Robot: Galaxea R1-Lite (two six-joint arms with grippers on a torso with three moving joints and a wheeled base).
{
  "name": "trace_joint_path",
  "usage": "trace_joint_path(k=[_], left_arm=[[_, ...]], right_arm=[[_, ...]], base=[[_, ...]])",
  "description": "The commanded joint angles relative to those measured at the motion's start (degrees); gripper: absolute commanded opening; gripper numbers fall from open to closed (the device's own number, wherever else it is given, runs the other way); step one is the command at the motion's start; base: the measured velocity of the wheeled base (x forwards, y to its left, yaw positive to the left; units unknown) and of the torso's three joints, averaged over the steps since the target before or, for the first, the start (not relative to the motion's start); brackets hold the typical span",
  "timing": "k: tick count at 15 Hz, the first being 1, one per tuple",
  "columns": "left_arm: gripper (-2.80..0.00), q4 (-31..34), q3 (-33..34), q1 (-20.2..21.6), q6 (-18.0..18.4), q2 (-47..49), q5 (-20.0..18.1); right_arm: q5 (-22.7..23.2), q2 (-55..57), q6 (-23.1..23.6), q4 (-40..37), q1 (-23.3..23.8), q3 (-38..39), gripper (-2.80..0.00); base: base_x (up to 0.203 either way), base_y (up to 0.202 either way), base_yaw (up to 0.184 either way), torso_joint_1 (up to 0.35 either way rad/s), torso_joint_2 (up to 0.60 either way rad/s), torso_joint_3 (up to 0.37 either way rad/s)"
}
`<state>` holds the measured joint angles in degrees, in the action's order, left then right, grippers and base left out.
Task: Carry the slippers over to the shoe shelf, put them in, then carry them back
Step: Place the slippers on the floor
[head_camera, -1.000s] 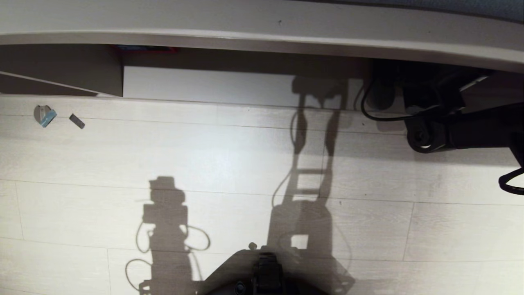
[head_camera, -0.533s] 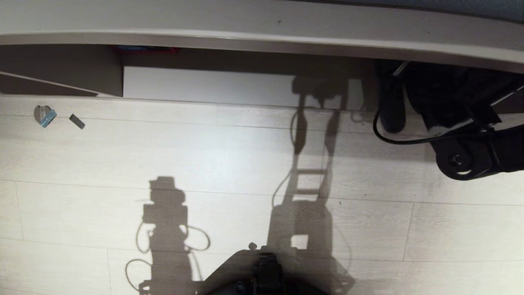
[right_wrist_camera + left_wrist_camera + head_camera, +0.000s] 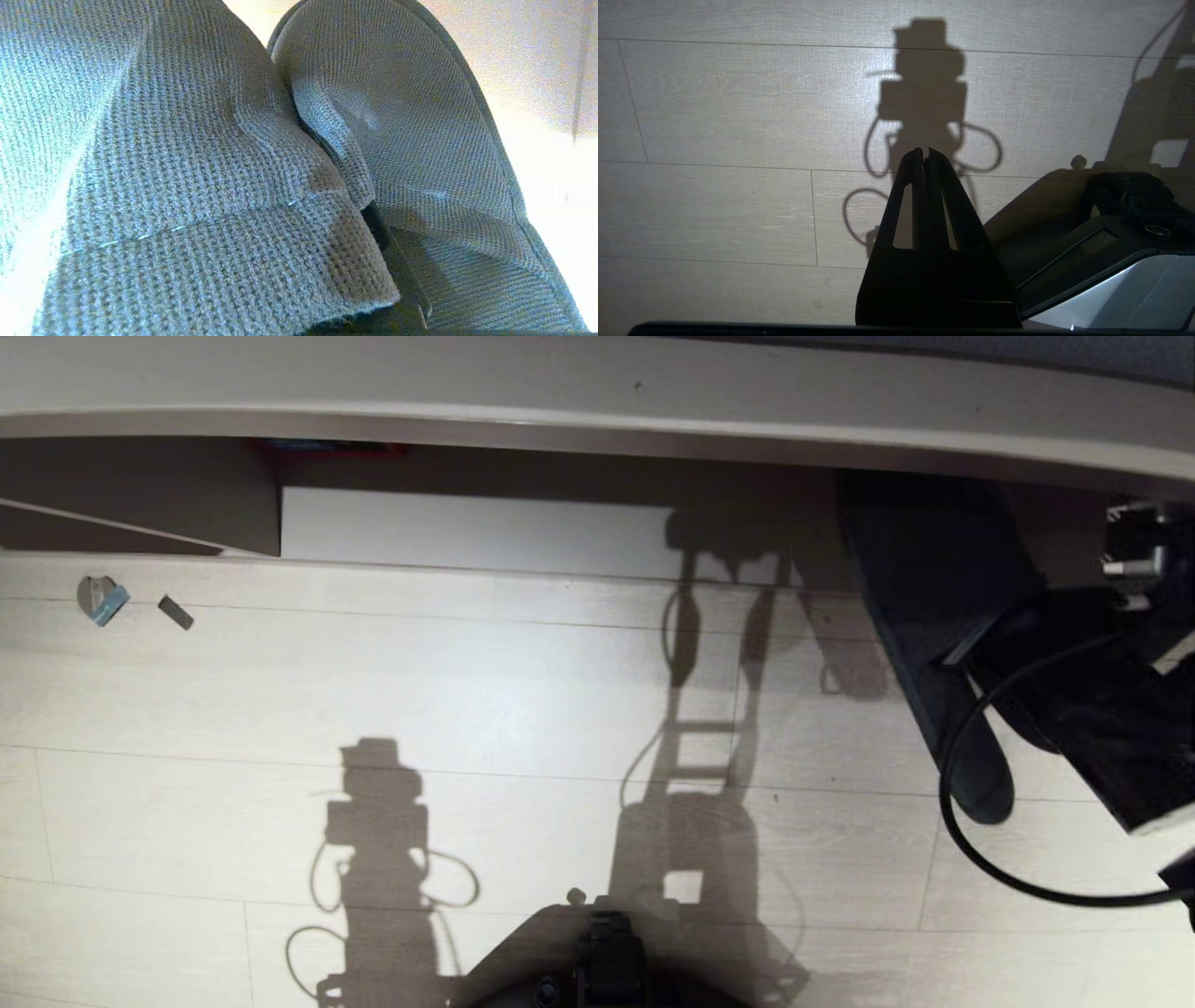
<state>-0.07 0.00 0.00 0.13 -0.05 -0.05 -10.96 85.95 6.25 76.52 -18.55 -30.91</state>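
Both slippers hung at three o'clock, clenched in the right gripper; the left gripper stayed closed, empty, over the floor.

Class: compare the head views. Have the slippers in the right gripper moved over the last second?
Yes. The slippers have come out from under the shoe shelf edge and now hang over the floor, nearer the robot, held by the right gripper.
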Motion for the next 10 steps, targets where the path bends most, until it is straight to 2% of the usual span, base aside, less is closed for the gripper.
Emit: trace_joint_path(k=[1, 5, 7, 10], left_arm=[[-2.80, 0.0, 0.0, 0.0, 0.0, 0.0, 0.0], [-2.80, 0.0, 0.0, 0.0, 0.0, 0.0, 0.0], [-2.80, 0.0, 0.0, 0.0, 0.0, 0.0, 0.0], [-2.80, 0.0, 0.0, 0.0, 0.0, 0.0, 0.0]], right_arm=[[-0.6, -7.9, 0.9, 0.3, -2.0, 7.3, -2.80], [-1.5, -18.5, 2.1, -3.2, -2.8, 14.9, -2.80], [-1.8, -25.7, 2.1, -8.6, -2.8, 16.2, -2.80], [-2.0, -38.9, 1.6, -22.1, -2.3, 16.8, -2.80]], base=[[0.000, 0.000, 0.000, 0.000, 0.00, 0.000], [0.000, 0.000, 0.000, 0.000, 0.00, 0.000], [0.000, 0.000, 0.000, 0.000, 0.00, 0.000], [0.000, 0.000, 0.000, 0.000, 0.00, 0.000]])
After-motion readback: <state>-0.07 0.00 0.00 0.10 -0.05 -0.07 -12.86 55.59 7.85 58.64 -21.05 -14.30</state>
